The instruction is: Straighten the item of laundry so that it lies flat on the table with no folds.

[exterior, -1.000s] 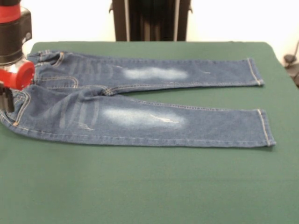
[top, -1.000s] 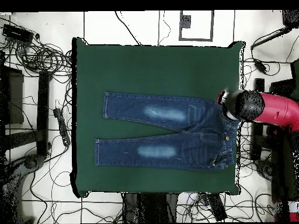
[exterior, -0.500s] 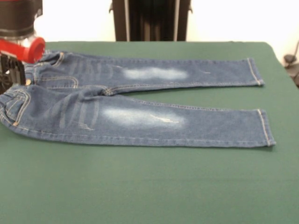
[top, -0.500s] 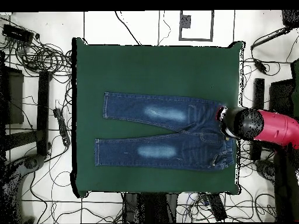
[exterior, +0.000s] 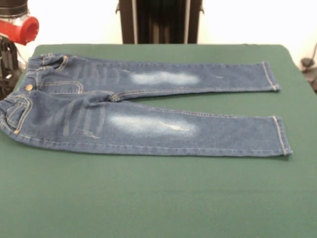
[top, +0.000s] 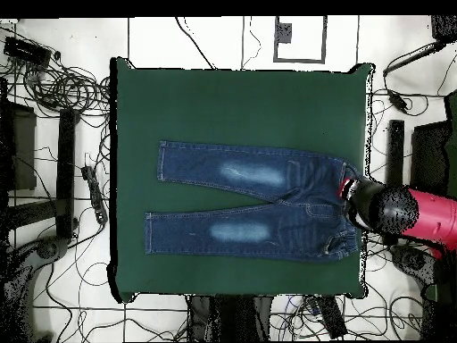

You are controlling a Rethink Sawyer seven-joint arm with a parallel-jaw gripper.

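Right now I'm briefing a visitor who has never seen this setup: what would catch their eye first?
The small blue jeans spread flat across the middle of the green table, both legs straight, with whitish faded patches on the thighs. Next, the red and black arm beside the waistband end, its gripper at the table's edge.

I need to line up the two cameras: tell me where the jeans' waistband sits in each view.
Front view: the waistband is at the left end of the jeans, below the gripper.
Overhead view: the waistband is at the jeans' right end, beside the arm.
Shared landmark: the metal button.
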